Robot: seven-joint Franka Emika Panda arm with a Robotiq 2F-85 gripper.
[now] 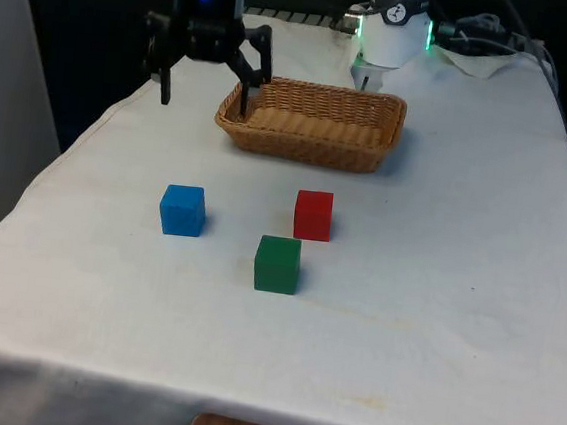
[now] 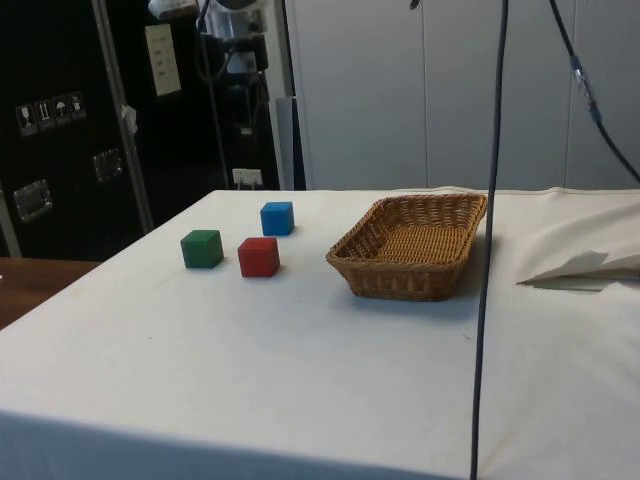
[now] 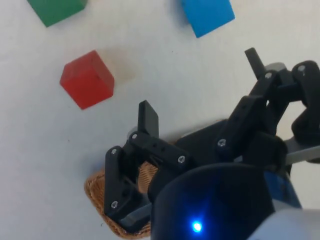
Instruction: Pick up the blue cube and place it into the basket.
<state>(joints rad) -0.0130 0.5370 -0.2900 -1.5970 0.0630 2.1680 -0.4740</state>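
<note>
Nothing is done yet. Your blue cube sits on the white cloth, untouched, well short of the basket on the camera side in the front view and off toward that view's left. The basket holds nothing that you can see.

The gripper hangs in the air at the basket's corner on the front view's left, fingers spread wide and holding nothing. It is high above the cloth and well apart from the cube.

A red cube and a green cube sit on the same side of the basket as the blue one, near it but not touching, so you have room for the fingers.

My read: the whole job is left — move over the blue cube, drop, close, lift, carry to the basket, release.
</note>
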